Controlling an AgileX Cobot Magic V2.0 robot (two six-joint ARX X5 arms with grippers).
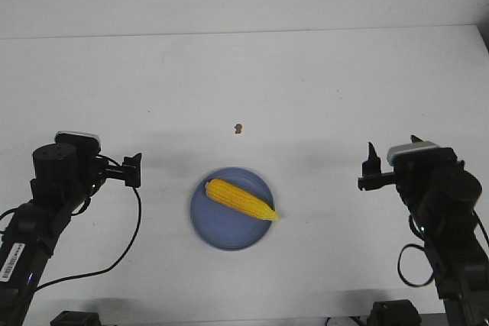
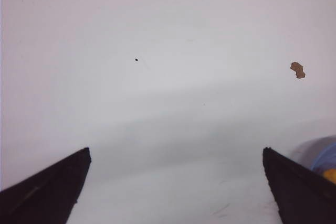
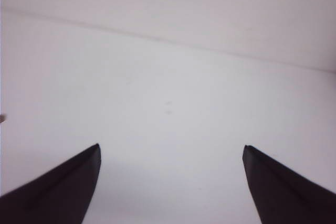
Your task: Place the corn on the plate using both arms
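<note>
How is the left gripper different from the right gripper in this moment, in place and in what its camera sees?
The left gripper stands left of the plate; the right gripper stands right of it. The left wrist view catches the plate's edge and a brown speck; the right wrist view shows mainly bare table. Both are open, empty, and apart from the corn.

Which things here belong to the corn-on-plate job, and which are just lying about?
Part of the job:
- corn, lying across the plate
- plate, between the two arms
- left tool, open, holding nothing
- right tool, open, holding nothing

Just lying about:
- small brown scrap on the table, beyond the plate
</note>
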